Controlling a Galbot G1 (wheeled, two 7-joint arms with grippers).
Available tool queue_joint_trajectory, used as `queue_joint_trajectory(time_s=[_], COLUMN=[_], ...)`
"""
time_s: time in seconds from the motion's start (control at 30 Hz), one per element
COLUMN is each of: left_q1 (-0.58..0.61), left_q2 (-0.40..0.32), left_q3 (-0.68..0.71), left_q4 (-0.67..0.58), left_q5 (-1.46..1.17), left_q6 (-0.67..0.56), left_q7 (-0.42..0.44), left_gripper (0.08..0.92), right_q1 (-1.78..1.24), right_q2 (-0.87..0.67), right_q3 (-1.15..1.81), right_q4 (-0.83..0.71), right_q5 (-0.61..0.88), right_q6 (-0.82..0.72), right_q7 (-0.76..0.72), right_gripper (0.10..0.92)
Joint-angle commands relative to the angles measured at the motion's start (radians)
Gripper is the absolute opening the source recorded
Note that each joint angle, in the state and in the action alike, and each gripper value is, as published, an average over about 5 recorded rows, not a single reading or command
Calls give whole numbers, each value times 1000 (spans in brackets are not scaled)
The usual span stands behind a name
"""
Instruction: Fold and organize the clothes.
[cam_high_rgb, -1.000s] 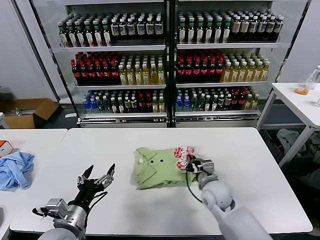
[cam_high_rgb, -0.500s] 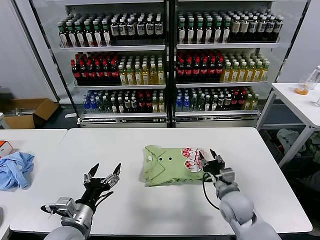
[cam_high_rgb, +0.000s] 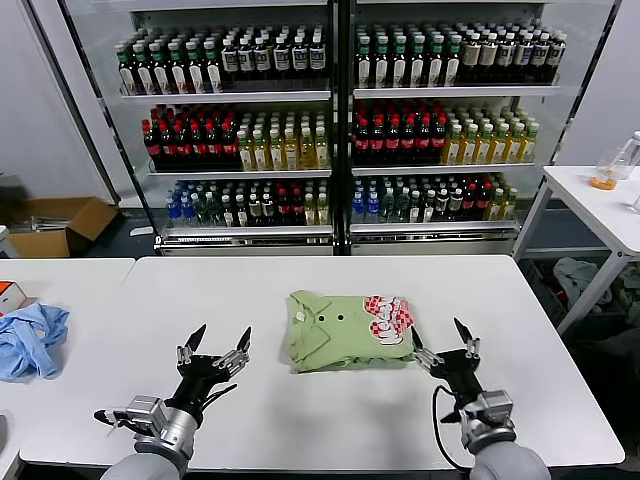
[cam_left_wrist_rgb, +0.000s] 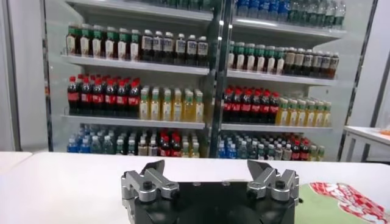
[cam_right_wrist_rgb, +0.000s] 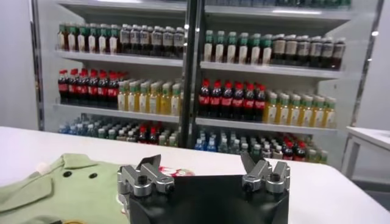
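Nearest to us, our left gripper (cam_high_rgb: 213, 347) hovers well above the white table (cam_high_rgb: 300, 420), its fingers spread wide with nothing between them. Our right gripper (cam_high_rgb: 446, 352) hovers at much the same depth on the other side, likewise spread wide and holding nothing. In each wrist view we see that arm's own two fingers standing well apart.

Between the two grippers and a little farther out lies the light green shirt (cam_high_rgb: 345, 330), folded into a compact rectangle and flat on the table. Its near right corner appears just beside our right gripper's inner fingertip, though the fingertip is well above it; our left gripper stands well apart from the shirt's left edge. The collar and small dark buttons (cam_high_rgb: 331, 318) face up on the side nearer our left gripper, and the red-and-white printed graphic (cam_high_rgb: 387, 316) lies on the part nearer our right gripper.

Far out to the left of our left gripper, a crumpled blue cloth (cam_high_rgb: 32, 338) rests on the neighbouring table.

Beyond the table, glass-fronted coolers (cam_high_rgb: 340, 120) hold rows of bottles
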Motion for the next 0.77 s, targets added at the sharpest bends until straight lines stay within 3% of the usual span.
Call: queue_joint_trajectory(time_s=[0.03, 0.77], left_q1=[1, 70], left_q2=[-15, -21], left_q3=[28, 43], left_q4=[-24, -76], left_q5=[66, 119], left_q6=[12, -3], left_q7=[-7, -7], left_gripper=[823, 823], right_q1=[-165, -226], right_q2=[24, 10], right_q3=[120, 163], right_q4=[87, 161], right_q5=[-28, -96], right_q6=[57, 47], right_q7=[-18, -24], right_gripper=[822, 823])
